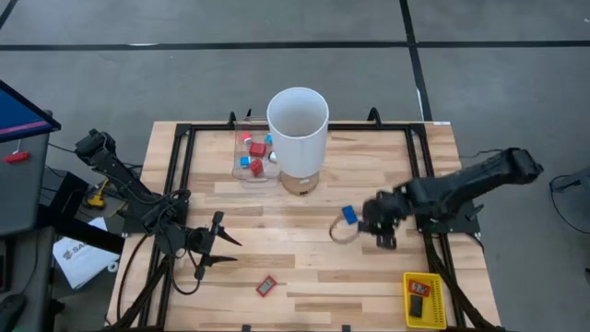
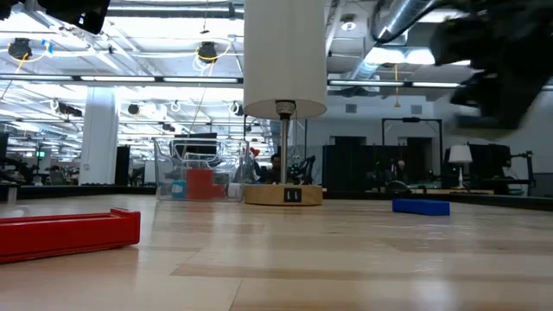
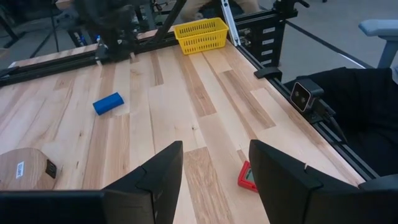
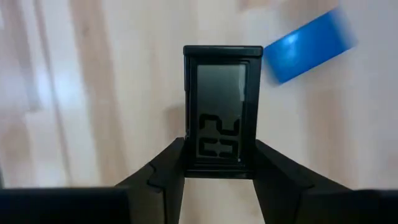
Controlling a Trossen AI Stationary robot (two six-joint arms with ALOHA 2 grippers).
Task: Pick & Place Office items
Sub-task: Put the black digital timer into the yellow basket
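High view: right gripper [image 1: 376, 224] is hanging over the right-centre of the tabletop [image 1: 304, 267], just beside a blue block [image 1: 349, 215]; left gripper [image 1: 214, 247] is waiting over the near-left, with a red flat piece [image 1: 266, 286] lying near it. More red and blue pieces are sitting in a clear tray [image 1: 251, 159] at the far side, left of the white cylinder [image 1: 298, 124]; the yellow basket [image 1: 424, 300] at the near right is already holding a dark piece, so it is probably the drop point. Low view: the red flat piece [image 2: 69, 233] and blue block [image 2: 421, 206] are both lying flat on the wood. Left wrist view: its jaws are standing part open on nothing, red piece [image 3: 247, 177] showing between the fingers. Right wrist view: jaws are clamping a black flat rectangle [image 4: 222, 112] with a dark display by its lower end, above the wood, blue block [image 4: 308, 46] beyond it; judging by that, it is carrying the piece toward the basket.
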